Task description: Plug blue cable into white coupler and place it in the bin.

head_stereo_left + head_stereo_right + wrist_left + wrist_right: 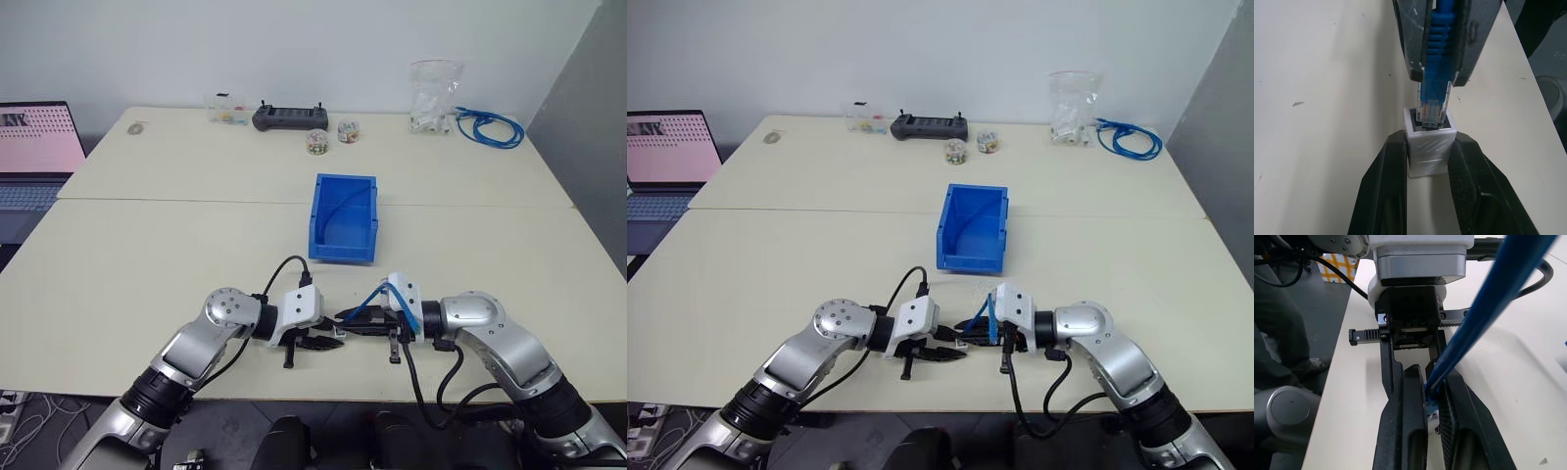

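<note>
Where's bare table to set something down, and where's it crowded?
Free: the wide stretch left of the bin, toward the laptop, and the strip to its right. Crowded: the far edge, from the controller and jars to the bag and cable coil.

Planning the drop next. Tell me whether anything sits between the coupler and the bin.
Nothing visible does. The white coupler, in the left claw, sits near the table's front edge; bare tabletop lies between it and the bin.
</note>
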Available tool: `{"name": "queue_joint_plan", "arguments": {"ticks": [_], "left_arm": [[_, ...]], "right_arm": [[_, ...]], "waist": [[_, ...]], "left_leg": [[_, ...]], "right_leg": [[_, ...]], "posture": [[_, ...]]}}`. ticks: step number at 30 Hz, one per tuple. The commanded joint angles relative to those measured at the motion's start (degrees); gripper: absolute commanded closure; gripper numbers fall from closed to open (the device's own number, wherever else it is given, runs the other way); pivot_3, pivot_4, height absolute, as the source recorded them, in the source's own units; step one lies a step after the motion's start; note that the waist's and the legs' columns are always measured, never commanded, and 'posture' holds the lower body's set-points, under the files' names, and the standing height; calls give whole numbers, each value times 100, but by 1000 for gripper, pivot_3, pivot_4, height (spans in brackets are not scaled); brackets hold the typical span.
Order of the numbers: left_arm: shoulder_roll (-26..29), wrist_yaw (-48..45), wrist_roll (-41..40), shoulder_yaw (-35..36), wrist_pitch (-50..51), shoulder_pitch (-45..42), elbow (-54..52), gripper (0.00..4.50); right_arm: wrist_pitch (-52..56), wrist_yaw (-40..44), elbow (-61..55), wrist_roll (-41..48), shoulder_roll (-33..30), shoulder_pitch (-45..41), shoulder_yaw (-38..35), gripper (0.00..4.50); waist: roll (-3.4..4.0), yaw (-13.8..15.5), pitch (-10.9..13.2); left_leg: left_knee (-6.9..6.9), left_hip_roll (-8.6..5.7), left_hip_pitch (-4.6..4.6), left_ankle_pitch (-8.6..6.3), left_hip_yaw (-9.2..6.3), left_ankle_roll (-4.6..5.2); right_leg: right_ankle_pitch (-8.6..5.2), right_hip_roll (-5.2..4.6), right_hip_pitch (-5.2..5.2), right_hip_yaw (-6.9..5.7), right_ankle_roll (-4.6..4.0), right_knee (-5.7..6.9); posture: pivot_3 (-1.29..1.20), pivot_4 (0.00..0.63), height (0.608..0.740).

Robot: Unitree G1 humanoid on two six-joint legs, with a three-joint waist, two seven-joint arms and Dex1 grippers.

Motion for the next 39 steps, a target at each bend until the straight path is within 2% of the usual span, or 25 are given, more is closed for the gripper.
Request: {"name": "queue_joint_plan", "arguments": {"ticks": [1,17,27,39], "left_arm": [[-30,-26,108,-84,13,107,12,3674],[12,-129,104,-55,-75,184,-84,3698],[-65,-101,157,-49,-89,132,-30,3698],[-164,-59,203,18,-62,161,-34,3698]], "right_arm": [[-95,367,321,-209,-76,-23,264,4464],[-152,1345,928,-420,143,-997,727,4464],[-53,1680,1071,-676,137,-862,1135,4464],[-84,1599,1353,-825,218,-715,1083,4464]], "waist": [[0,0,-1],[3,-13,-5],[6,-17,-13],[21,-18,-84]], "left_leg": [[0,0,1,0,0,0],[-1,1,11,0,1,0],[-1,2,12,0,1,0],[-4,1,26,-1,4,1]], "right_leg": [[0,0,1,1,0,0],[0,0,6,2,-1,4],[0,0,7,2,-1,4],[0,1,20,4,-1,2]], "posture": [[0,150,740],[0,150,740],[0,150,740],[0,150,740]]}}
